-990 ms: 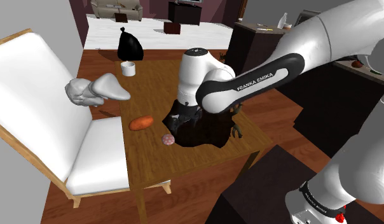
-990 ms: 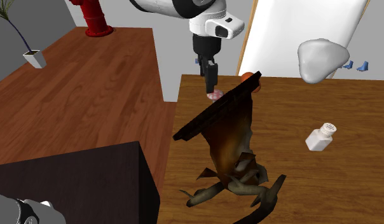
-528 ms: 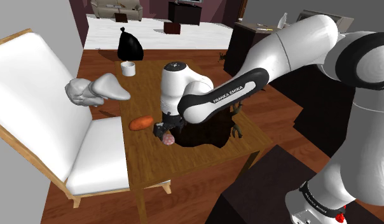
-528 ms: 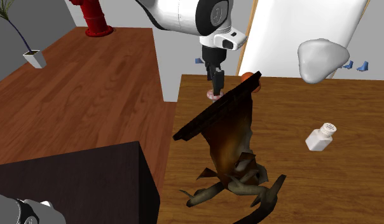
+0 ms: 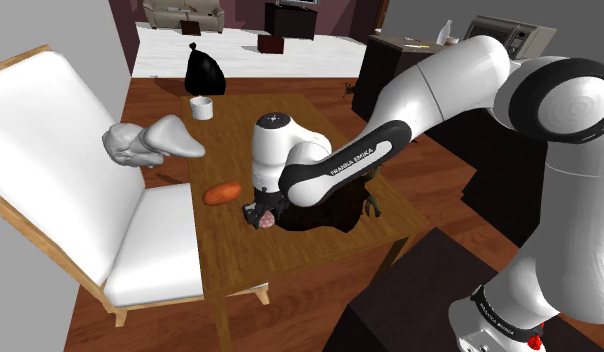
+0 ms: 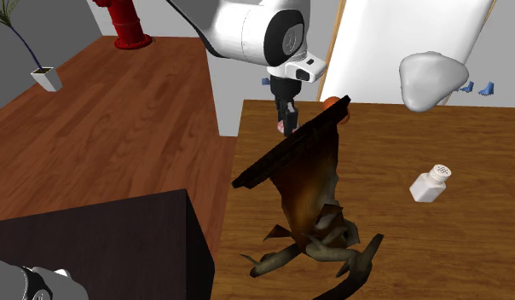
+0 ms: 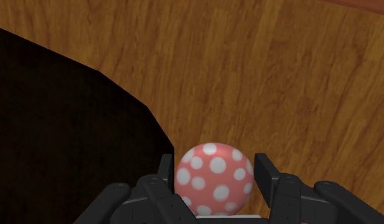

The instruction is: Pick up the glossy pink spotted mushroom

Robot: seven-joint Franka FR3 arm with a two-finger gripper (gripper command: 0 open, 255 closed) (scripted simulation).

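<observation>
Wooden table [image 5: 290,255], white chair [image 5: 60,130], orange sausage-like thing [image 5: 223,192], white cup [image 5: 201,107], black bag [image 5: 204,72], dark tattered object [image 6: 311,196], white shaker [image 6: 431,183].

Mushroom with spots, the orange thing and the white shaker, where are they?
Mushroom [image 7: 213,178], wrist view, on its spotted pink cap.
Orange thing [image 5: 223,192], shoulder view, on its middle.
White shaker [image 6: 431,183], second exterior view, on its body.

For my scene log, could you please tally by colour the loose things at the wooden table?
White or grey: 3, shaker, cup, lumpy shape
Orange: 1, oval piece
Pink: 1, spotted mushroom
Dark brown: 1, figure
Black: 1, bag
Total: 7
</observation>
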